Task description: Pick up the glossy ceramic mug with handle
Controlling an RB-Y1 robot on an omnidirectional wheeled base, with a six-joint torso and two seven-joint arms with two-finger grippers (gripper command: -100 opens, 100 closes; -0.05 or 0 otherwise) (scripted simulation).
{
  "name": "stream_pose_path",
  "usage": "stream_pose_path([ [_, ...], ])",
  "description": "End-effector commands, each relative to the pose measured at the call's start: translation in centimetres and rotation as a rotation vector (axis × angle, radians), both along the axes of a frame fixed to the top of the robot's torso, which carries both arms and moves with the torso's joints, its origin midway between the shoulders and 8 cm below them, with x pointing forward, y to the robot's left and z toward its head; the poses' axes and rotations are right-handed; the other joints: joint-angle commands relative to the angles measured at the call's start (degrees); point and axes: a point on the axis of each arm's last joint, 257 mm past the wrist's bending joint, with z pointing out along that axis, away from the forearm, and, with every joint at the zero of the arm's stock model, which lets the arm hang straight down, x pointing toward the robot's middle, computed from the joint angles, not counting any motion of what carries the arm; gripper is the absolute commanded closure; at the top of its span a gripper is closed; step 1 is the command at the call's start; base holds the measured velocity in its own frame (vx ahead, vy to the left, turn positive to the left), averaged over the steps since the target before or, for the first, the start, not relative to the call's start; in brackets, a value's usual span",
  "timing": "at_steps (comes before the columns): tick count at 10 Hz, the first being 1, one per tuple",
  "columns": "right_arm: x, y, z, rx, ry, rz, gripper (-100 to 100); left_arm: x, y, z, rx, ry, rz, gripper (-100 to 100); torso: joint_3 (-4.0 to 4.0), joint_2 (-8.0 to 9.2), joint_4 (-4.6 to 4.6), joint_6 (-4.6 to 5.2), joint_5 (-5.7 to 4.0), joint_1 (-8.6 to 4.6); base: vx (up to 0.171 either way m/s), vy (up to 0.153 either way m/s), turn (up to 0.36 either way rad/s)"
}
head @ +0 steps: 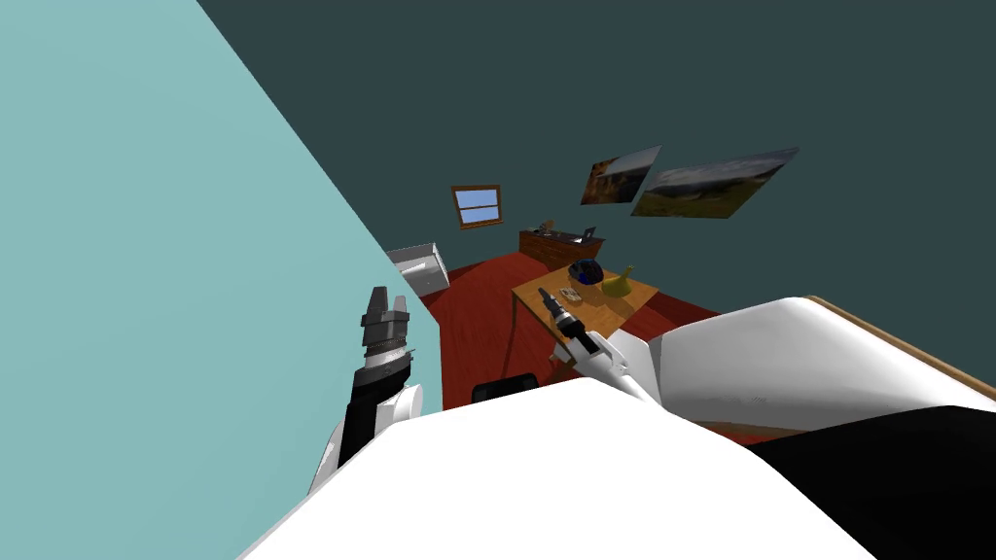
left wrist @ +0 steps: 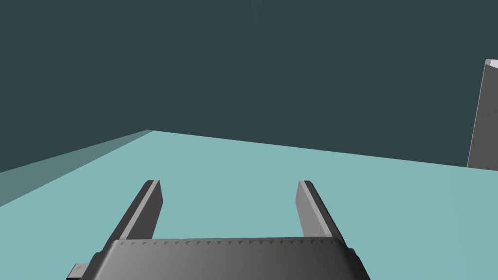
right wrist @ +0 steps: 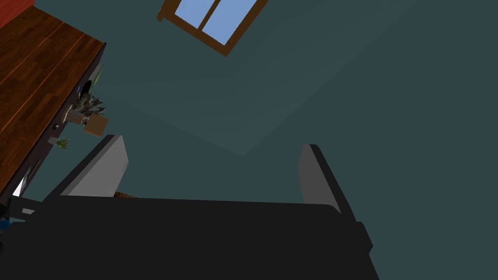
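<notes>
A dark blue and black helmet-like thing lies on a small light-wood table (head: 603,308), just beside an olive-yellow flask-shaped vase (head: 617,283). Which way its long axis points cannot be made out. The right gripper (head: 545,295), fingers apart and empty, hangs over the table near the helmet-like thing, not touching it. The left gripper (head: 386,303), fingers also apart, is raised beside a pale teal wall (head: 146,292).

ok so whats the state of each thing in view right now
dark blue and black helmet-like thing, on the wooden table, not gripped
yellow-green vase, upright on the table beside the helmet-like thing
left gripper, open, empty, by the light teal wall
right gripper, open, empty, short of the helmet-like thing
</notes>
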Motion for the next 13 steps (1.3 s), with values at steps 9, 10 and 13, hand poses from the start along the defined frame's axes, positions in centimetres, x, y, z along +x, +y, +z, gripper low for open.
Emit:
stream_pose_path([
  [9, 3.3, -8.0, -8.7, -0.433, 0.224, -0.08, -100, 0.0, 0.0, 0.0, 0.0, 0.0, 0.0, 0, -0.01, -0.02, 0.0, 0.02, 0.0, -0.03, -0.011, 0.036, 0.098],
  [10, 2.9, -8.8, -10.0, -0.435, 0.254, -0.09, -100, 0.0, 0.0, 0.0, 0.0, 0.0, 0.0, 0, -0.02, -0.04, -0.01, 0.01, 0.01, 0.01, 0.002, 0.028, 0.049],
  [13, 3.3, -12.1, -12.2, -0.578, 0.323, -0.12, -100, 0.0, 0.0, 0.0, 0.0, 0.0, 0.0, 0, -0.02, -0.03, -0.01, 0.04, -0.01, -0.05, 0.003, 0.023, 0.072],
])
